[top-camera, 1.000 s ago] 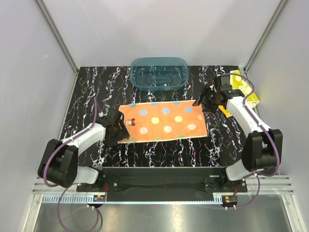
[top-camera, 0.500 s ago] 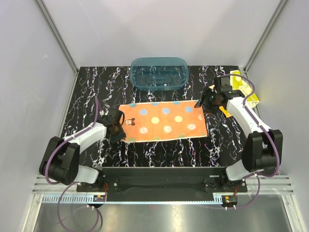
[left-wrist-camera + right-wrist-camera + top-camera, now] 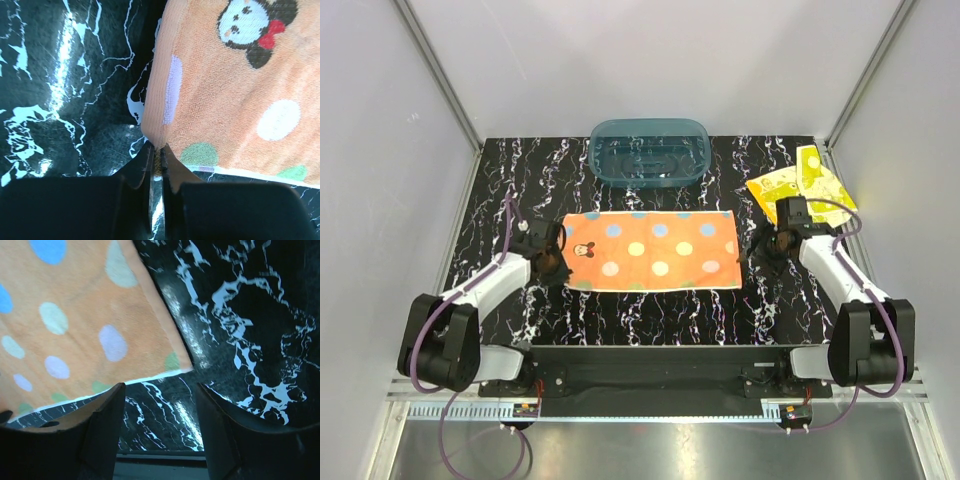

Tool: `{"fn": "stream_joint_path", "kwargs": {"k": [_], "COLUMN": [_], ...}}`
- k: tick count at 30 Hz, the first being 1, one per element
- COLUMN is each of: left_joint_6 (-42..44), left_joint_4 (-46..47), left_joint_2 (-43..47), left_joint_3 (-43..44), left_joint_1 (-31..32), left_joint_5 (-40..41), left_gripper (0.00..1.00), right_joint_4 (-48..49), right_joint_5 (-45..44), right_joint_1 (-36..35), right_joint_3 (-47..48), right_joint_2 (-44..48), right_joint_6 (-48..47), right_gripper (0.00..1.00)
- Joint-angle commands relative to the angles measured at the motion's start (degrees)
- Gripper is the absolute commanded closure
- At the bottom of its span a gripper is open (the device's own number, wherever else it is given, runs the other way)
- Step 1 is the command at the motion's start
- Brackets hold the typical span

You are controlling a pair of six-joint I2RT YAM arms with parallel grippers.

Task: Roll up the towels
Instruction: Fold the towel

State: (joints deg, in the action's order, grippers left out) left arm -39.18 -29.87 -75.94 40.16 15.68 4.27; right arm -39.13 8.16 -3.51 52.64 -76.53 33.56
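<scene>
Black marble-patterned bench (image 3: 650,310), glossy and with white veins, fills the top view between plain grey walls. In its middle lies flat the orange towel (image 3: 655,250), a rectangular terry cloth with pale blue, white and green dots and a small cartoon mouse. Behind it stands a teal translucent plastic tub (image 3: 600,160), and the yellow towel (image 3: 802,182), crumpled and with pale green-white shapes, lies at the far right corner. A second ago the left fingers (image 3: 550,262) stood apart at the near left corner of the orange towel; now they have closed on it. The right fingers (image 3: 772,248) have left its far right corner and come down beside its right edge, so the yellow towel is uncovered. In the left wrist view the left fingers (image 3: 150,165) are pressed together on the towel's corner, where the thick looped pile is a little lifted. In the right wrist view the right fingers (image 3: 102,425) are apart and hold nothing, near the towel's near right corner, which lies flat. I judge that the rolling can begin from the left end but is not yet started.
</scene>
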Motion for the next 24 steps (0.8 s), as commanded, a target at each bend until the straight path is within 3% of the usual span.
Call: {"fn": "stream_joint_path", "kwargs": {"k": [1,8,18,24], "left_joint_6": [3.1,3.7,3.7,4.0], "left_joint_4": [0.6,2.3,4.2,4.3], "left_joint_2": [1.8,2.1,1.6,1.0], "left_joint_3": [1.9,0.8,-0.6,-0.5], "left_joint_1": [-1.2,-2.0,-2.1,-2.4], "left_joint_5": [-2.3,-3.9,-6.3,-6.6], "left_gripper": [0.94,0.95,0.97,0.98], "right_joint_4": [1.7,4.8,8.2,9.1], "right_joint_5": [2.2,4.3,3.6,3.2], "right_joint_1": [0.2,-0.5,-1.9,-1.9], "right_joint_3": [-4.2,-9.9,-10.7,-9.8], "right_joint_2": [1.6,-0.2,-6.6,-8.6], "right_joint_6": [3.5,4.8,4.4,3.4], "right_gripper": [0.36,0.4,0.43,0.56]}}
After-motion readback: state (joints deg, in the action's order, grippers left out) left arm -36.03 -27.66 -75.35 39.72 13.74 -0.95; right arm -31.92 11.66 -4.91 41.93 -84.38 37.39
